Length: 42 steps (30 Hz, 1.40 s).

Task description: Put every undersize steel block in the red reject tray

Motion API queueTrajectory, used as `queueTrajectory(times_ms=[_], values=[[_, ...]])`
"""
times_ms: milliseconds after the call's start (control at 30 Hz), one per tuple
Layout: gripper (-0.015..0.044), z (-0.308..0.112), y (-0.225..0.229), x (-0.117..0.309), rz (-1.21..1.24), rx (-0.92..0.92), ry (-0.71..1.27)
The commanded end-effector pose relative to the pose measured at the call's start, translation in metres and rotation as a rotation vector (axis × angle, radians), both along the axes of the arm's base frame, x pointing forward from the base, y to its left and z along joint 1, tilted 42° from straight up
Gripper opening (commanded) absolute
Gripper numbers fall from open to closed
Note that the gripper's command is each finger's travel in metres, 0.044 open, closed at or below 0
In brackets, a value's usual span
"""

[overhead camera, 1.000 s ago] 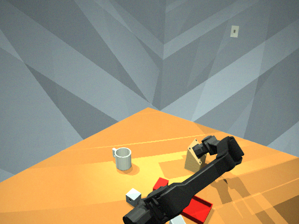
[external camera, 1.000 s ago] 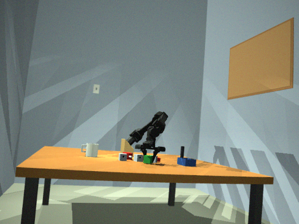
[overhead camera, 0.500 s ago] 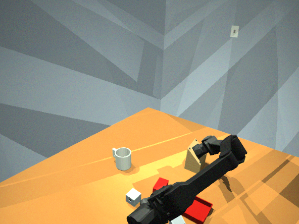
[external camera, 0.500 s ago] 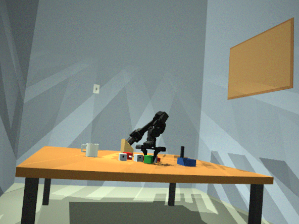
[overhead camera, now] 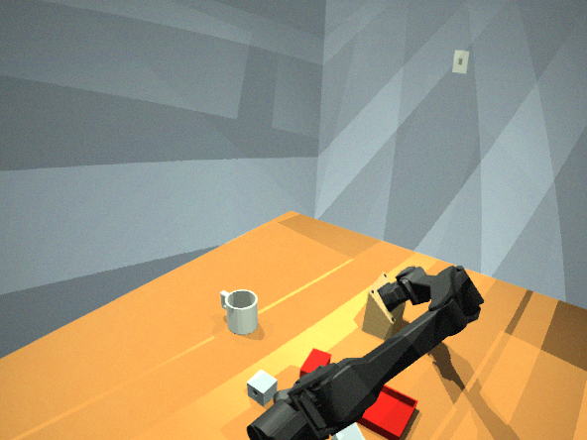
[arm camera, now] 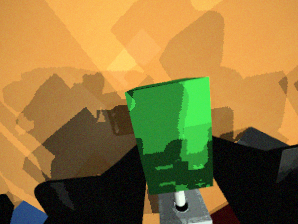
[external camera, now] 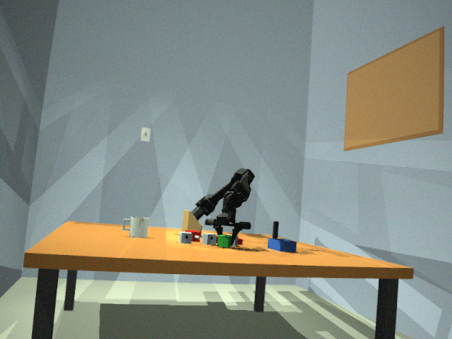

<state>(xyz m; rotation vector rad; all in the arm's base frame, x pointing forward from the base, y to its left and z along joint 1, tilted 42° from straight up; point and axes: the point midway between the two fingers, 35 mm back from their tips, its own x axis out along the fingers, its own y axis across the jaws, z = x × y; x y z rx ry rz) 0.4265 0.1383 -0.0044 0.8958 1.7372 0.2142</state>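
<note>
Holding the green GO gauge snugly by its grip, the fingers have it low over the tabletop. Its pale pin points at the hole of a steel block; I cannot tell whether the tip is inside. Two more blocks, the outer block and the middle block, sit in a row to one side. The red reject tray lies near, partly behind the arm in the top view. Farther out stand a white mug and a blue box with a black post.
</note>
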Motion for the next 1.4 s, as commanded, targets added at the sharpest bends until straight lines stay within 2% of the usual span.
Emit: queueTrajectory(times_ms=[0,1367], values=[[0.0000,0.001,-0.003,0.001,-0.004,-0.001,-0.004],[0.0000,0.007,0.004,-0.013,-0.003,0.000,-0.005]])
